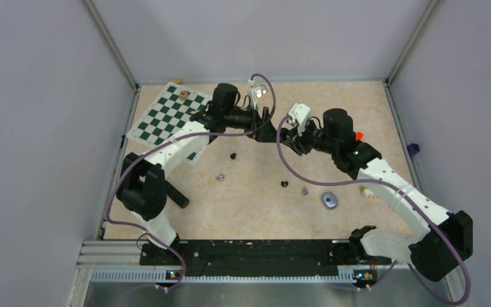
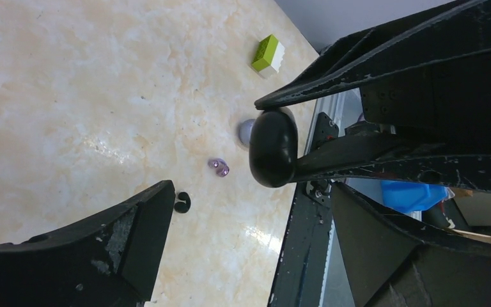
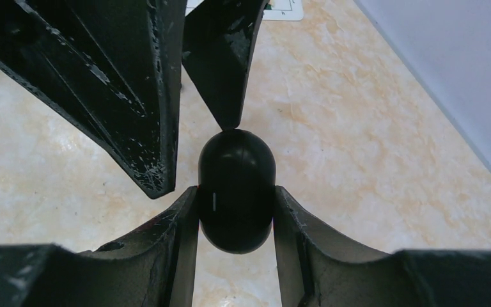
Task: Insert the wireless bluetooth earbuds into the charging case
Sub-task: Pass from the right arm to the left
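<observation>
My right gripper (image 3: 236, 214) is shut on a black oval charging case (image 3: 236, 188), held above the table with its sides between the two fingers. The same case (image 2: 273, 147) shows in the left wrist view, just ahead of my open left gripper (image 2: 256, 249), which holds nothing. One left fingertip (image 3: 225, 96) hangs right at the case's far end. The two grippers meet at mid-table (image 1: 276, 133). On the table lie a purple earbud (image 2: 218, 167), a black earbud (image 2: 181, 202), and further left another black earbud (image 1: 233, 155) and purple earbud (image 1: 219, 178).
A grey-purple oval case (image 1: 330, 201) lies on the table right of the earbuds. A green-and-white brick (image 2: 268, 55) sits near the right arm. A green chessboard (image 1: 172, 115) with a piece on it covers the far left corner. Walls enclose three sides.
</observation>
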Robot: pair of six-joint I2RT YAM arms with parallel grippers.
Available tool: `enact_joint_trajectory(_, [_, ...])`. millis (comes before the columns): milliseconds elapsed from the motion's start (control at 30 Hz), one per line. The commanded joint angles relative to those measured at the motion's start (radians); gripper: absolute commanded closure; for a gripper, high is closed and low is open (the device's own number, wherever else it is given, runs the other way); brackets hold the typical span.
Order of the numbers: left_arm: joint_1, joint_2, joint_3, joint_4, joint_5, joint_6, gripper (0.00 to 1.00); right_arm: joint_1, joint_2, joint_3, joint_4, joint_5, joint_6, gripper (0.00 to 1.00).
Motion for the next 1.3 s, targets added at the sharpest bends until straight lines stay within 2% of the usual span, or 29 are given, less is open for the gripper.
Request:
enact_joint_trajectory(0, [-0.011, 0.014, 0.045, 0.028, 0.003, -0.004, 0.04, 0.023, -0.035, -0.008, 0.048, -0.019, -0.016, 0.66])
enact_joint_trajectory(200, [-0.021, 0.034, 0.058, 0.027, 0.013, -0.007, 0.07, 0.042, -0.027, -0.013, 0.048, -0.014, -0.027, 0.66])
enact_joint_trajectory(433, [-0.025, 0.046, 0.062, 0.027, 0.02, -0.011, 0.18, 0.058, -0.013, -0.018, 0.051, 0.003, -0.041, 0.66])
enact_joint_trajectory(733, [-0.037, 0.055, 0.063, 0.014, 0.028, -0.001, 0.43, 0.065, -0.012, -0.031, 0.082, 0.042, -0.039, 0.66])
enact_joint_trajectory(867, [-0.041, 0.056, 0.067, 0.008, 0.031, 0.001, 0.62, 0.065, -0.012, -0.034, 0.088, 0.044, -0.037, 0.66])
enact_joint_trajectory(967, [-0.043, 0.059, 0.076, 0.003, 0.037, 0.001, 0.8, 0.065, -0.011, -0.041, 0.096, 0.05, -0.04, 0.65])
enact_joint_trajectory(1067, [-0.044, 0.064, 0.09, -0.012, 0.039, 0.01, 0.98, 0.064, -0.011, -0.041, 0.098, 0.052, -0.039, 0.56])
enact_joint_trajectory(1167, [-0.043, 0.061, 0.11, -0.052, 0.037, 0.049, 1.0, 0.065, -0.016, -0.017, 0.077, 0.054, -0.017, 0.44])
enact_joint_trajectory(1200, [-0.042, 0.056, 0.116, -0.073, 0.036, 0.069, 1.0, 0.063, -0.015, -0.002, 0.058, 0.05, -0.002, 0.37])
enact_joint_trajectory(1267, [-0.039, 0.041, 0.139, -0.137, 0.036, 0.162, 1.0, 0.043, -0.014, 0.038, 0.005, 0.001, 0.021, 0.28])
